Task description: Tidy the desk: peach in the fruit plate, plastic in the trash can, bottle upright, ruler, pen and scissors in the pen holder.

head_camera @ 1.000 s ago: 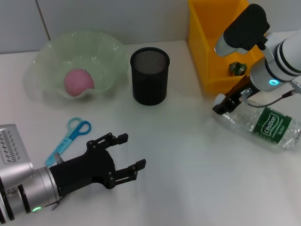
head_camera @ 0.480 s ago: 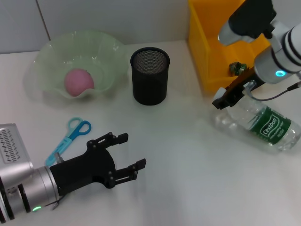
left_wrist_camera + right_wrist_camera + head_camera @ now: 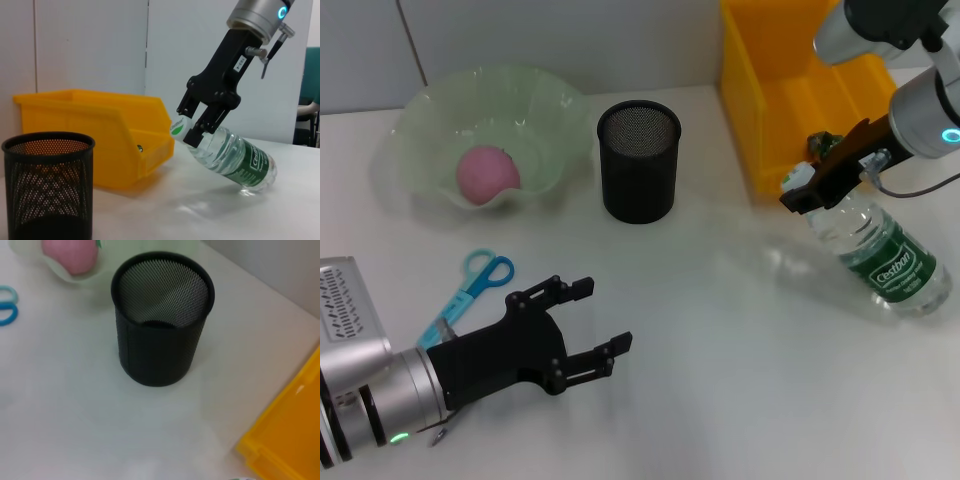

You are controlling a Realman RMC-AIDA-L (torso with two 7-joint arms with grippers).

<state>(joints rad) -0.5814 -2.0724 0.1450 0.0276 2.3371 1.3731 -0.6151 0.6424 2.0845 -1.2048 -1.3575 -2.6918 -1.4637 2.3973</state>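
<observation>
Since 1 s ago the right gripper [image 3: 810,186] has lifted the bottle's [image 3: 876,252] cap end up & toward the yellow bin [image 3: 790,90]; the bottle was flat on the desk [image 3: 720,380] then, now it's tilted, cap high, base still on the desk. Fingers [image 3: 192,135] are clamped on the neck right at the white cap [image 3: 179,128], seen clearly from the left wrist cam. Bottle is clear plastic w/ a green label, just in front of the bin on the robot's right.

Left gripper [image 3: 590,320] sits low near the front edge on the left, same spot as before, fingers spread wide, nothing betw. them. Blue scissors [image 3: 465,290] lie on the desk just behind it, partly hidden under the arm; blade end can't be made out.

Pink peach [image 3: 487,172] is in the pale green plate [image 3: 430,105] at back left. Black mesh pen holder [image 3: 638,160] stands upright betw. plate & bin, apart from both; looks empty from the right wrist cam. Small green item [image 3: 823,143] lies inside the bin near its front wall, too small to ID.
</observation>
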